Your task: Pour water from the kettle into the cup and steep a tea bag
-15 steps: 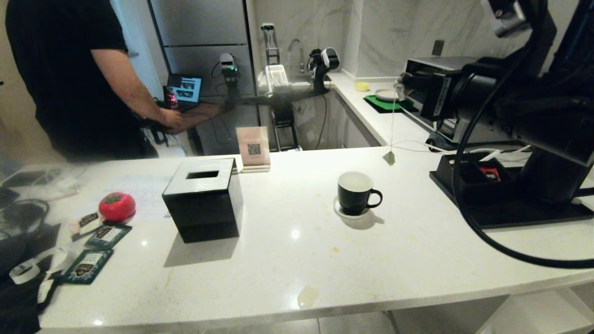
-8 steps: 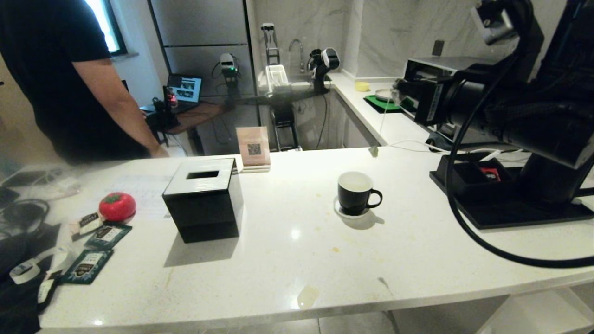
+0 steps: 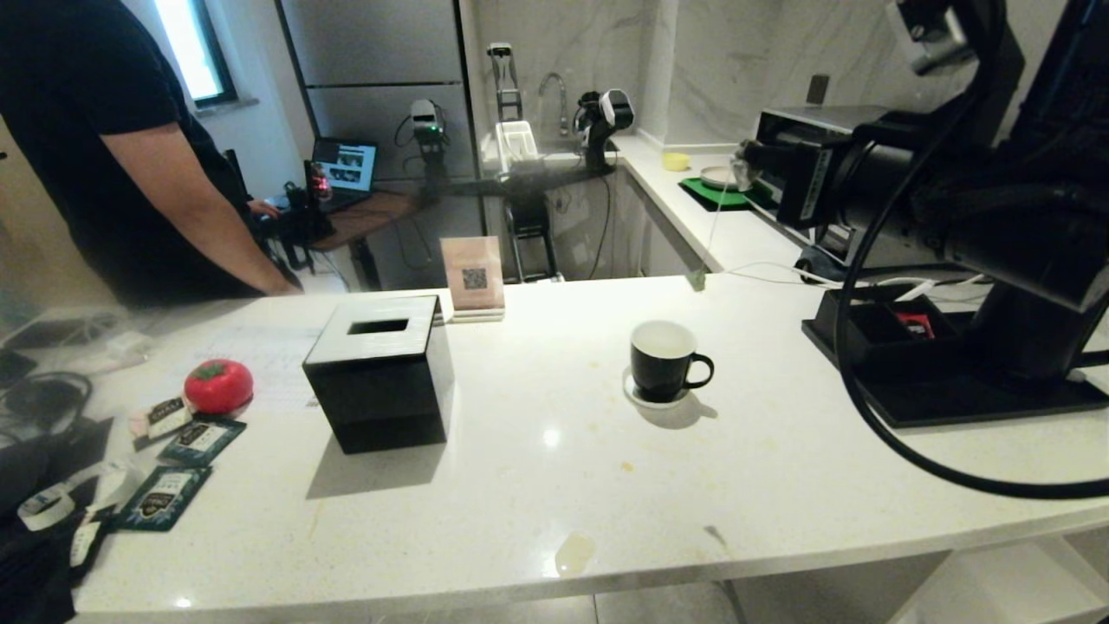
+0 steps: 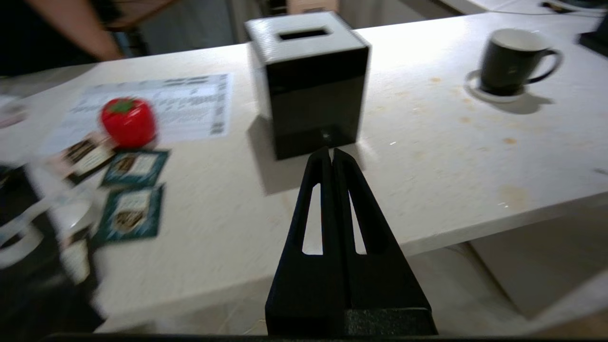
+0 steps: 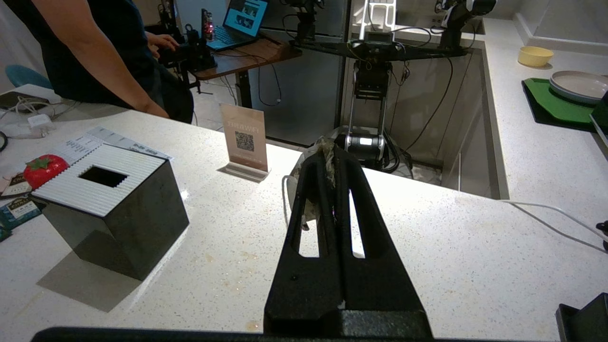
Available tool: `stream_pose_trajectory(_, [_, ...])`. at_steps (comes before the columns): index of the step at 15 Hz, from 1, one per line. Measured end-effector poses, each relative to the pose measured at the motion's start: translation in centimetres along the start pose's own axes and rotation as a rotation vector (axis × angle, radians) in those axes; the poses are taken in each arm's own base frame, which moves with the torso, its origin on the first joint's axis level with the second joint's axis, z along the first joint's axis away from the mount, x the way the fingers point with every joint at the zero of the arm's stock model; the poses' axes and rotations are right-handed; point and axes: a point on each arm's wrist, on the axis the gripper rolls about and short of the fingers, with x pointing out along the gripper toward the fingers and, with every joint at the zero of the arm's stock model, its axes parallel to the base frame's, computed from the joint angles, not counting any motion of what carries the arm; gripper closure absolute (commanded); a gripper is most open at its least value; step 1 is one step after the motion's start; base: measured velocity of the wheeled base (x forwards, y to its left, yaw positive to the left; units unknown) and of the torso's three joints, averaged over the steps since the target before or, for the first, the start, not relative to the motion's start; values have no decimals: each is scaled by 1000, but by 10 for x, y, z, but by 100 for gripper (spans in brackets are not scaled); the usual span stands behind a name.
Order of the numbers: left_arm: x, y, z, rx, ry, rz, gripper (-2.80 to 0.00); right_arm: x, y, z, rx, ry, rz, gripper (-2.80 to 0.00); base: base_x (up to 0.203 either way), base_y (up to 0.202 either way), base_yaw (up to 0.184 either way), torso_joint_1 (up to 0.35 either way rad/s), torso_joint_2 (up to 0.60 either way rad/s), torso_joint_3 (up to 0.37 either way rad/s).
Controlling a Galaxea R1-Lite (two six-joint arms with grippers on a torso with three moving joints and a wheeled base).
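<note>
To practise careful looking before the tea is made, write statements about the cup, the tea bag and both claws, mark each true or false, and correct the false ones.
1. The cup stands on its saucer. True.
2. The right claw is open and empty. False: it is shut on the tea bag.
3. The tea bag sits in the cup. False: it is pinched in the right claw, apart from the cup.
4. The left claw is shut and holds nothing. True.
</note>
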Motion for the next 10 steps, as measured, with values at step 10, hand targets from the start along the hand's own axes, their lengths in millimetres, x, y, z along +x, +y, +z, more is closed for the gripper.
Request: stream_pose_trajectory(10, [107,-19,51,-66,38,-449,0,-5,5,5,2,-17,22,0,0,0,0,0,0,0])
